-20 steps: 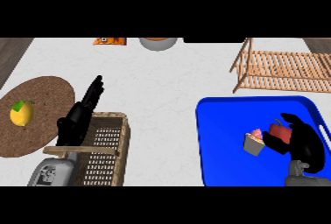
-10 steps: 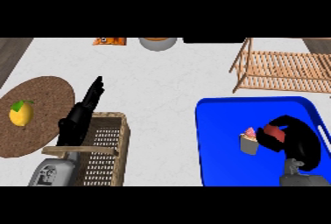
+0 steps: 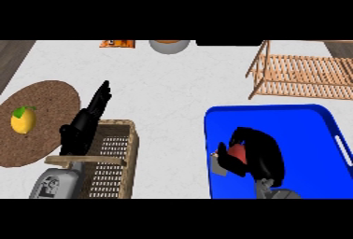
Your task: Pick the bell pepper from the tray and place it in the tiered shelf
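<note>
1. The blue tray [image 3: 276,121] sits at the near right of the desk [image 3: 186,79], its raised rim closing it on the left, far and right sides; a pale handle slot shows on its right rim.
2. The tiered shelf [image 3: 303,70] stands at the far right, just beyond the tray's far rim, with a narrow strip of bare desk between them. Its slatted wooden level is open from above.
3. The middle of the desk, between the wicker basket [image 3: 114,158] at near left and the tray, is a wide open lane running to the far edge.
4. At the left lies a round woven mat [image 3: 41,98] with a yellow lemon [image 3: 23,120] on it. A bowl [image 3: 169,45] and an orange item [image 3: 116,43] sit at the far edge, partly cut off.
5. Since 0.5 s ago the right hand [image 3: 258,151] has drawn the red bell pepper [image 3: 236,151] leftward and nearer inside the tray, and the cupcake in its grey cup has shifted leftward too; the left hand and all other things are unchanged.
6. The right hand is curled round the bell pepper, fingers wrapping it from the far side, so only a red patch shows at the hand's left. The pepper is inside the tray, in its near left part; I cannot tell whether it is lifted. A small greyish piece [image 3: 219,165] shows just left of the hand.
7. The left hand [image 3: 86,123] rests over the basket's far left corner, fingers straight and pointing far, grasping nothing.
</note>
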Tool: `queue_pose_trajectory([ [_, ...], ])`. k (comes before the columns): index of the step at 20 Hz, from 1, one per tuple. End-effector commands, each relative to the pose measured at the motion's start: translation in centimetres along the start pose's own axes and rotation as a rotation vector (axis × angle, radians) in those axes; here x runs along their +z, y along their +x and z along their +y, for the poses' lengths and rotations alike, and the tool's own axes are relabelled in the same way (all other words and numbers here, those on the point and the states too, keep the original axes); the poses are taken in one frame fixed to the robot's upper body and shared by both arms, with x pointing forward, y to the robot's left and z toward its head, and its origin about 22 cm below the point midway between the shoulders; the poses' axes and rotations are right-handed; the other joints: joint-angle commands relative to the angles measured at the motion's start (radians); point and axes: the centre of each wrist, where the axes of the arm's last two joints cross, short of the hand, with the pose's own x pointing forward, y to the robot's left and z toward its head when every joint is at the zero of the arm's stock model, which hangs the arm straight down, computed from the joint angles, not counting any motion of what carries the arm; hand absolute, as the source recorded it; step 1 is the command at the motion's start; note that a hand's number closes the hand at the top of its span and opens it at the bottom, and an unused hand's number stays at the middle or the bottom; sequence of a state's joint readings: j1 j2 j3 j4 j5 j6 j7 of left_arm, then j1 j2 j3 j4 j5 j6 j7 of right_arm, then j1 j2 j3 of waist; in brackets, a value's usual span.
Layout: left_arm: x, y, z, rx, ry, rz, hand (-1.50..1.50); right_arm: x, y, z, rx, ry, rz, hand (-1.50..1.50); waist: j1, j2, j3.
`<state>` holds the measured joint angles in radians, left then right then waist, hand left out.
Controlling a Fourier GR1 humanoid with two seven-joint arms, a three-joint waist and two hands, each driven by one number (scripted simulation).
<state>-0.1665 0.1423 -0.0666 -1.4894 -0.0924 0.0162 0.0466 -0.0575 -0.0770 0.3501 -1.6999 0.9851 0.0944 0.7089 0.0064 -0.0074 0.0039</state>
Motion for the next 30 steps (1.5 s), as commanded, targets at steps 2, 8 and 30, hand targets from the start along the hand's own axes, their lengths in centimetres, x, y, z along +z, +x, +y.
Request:
queue_pose_trajectory([
  [2, 0.1, -1.6, -0.3, 0.021, 0.011, 0.018, 0.0, 3.8, 3.8, -1.3, -0.175, -0.02, -0.161, 1.5, -0.013, 0.006, -0.004],
  [8, 0.4, -0.4, -2.5, 0.015, -0.007, 0.017, 0.0, 6.8, 5.8, -5.8, -0.369, -0.179, -0.27, 1.5, -0.01, 0.005, -0.004],
  [30, -0.8, -0.6, 0.7, 0.021, 0.018, 0.009, 0.0, 8.8, 6.9, -22.2, -0.293, -0.733, -0.112, 1.5, -0.01, 0.006, -0.005],
])
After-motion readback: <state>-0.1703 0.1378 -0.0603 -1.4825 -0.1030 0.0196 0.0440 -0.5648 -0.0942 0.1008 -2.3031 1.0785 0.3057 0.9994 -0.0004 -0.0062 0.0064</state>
